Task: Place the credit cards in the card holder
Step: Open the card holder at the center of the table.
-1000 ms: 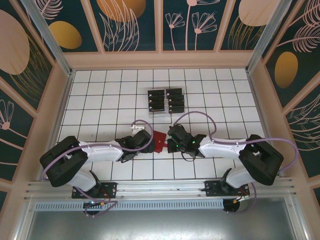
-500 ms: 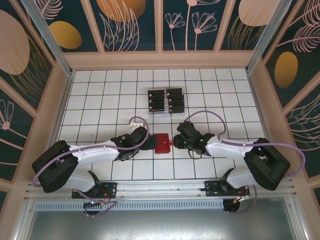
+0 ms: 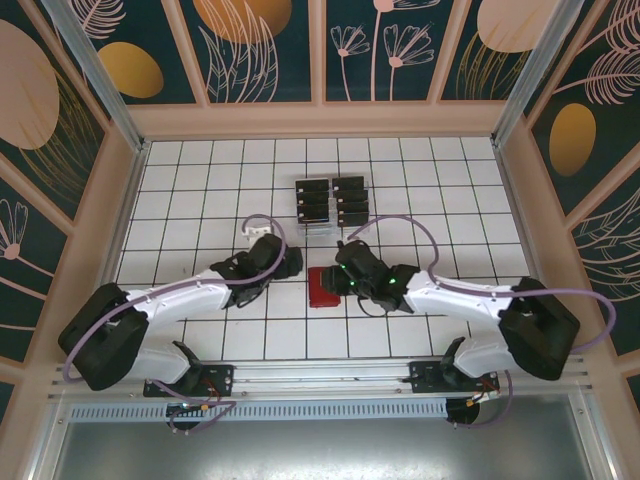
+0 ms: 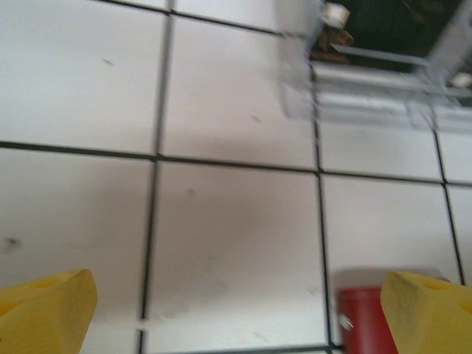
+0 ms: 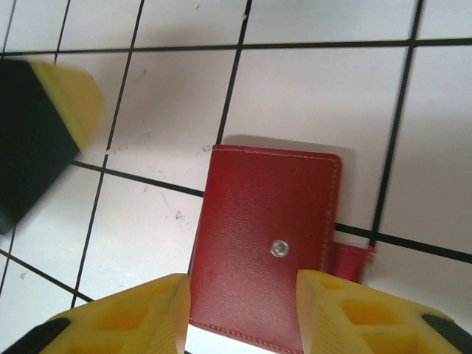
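The closed card holder (image 5: 265, 243) lies flat mid-bench (image 3: 200, 200). The right gripper (image 5: 240, 295) hovers over it with jaws parted, and the left gripper (image 4: 236, 295) is open just left. Pinching the smooth leather may skid it instead of lifting it.

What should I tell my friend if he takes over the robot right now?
Left gripper: open, empty, over bare tiles beside the card holder.
Right gripper: open, empty, hovering just above the holder.
Card holder: closed, lying flat on the table.
Credit cards: in the clear rack farther back.
Done: nothing visible yet.
Left: open the holder, put the cards in.
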You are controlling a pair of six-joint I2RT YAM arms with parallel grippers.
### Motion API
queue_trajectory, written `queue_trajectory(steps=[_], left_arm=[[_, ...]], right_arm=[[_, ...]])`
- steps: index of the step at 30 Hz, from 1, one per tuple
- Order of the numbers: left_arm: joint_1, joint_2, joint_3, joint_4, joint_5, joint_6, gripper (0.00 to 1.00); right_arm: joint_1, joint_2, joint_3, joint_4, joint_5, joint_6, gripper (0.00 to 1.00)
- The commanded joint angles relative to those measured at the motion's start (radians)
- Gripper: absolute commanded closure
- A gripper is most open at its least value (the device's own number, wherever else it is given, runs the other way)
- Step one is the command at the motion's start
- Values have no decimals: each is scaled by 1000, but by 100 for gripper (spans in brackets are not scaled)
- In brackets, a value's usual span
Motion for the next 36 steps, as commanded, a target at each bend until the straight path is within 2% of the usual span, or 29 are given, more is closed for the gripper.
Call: queue_trajectory(steps=[1, 8, 16, 36], left_arm=[[22, -27, 6, -25, -15, 38, 1], [23, -4, 4, -18, 10, 36, 1], [23, 4, 6, -11, 12, 47, 1], [54, 21, -4, 8, 42, 78, 1]], right_arm=[[7, 64, 29, 39, 1, 6, 57], [-37, 113, -5, 56, 16, 5, 56], [-81, 122, -61, 112, -43, 10, 51], [-93, 172, -62, 183, -136, 16, 51]])
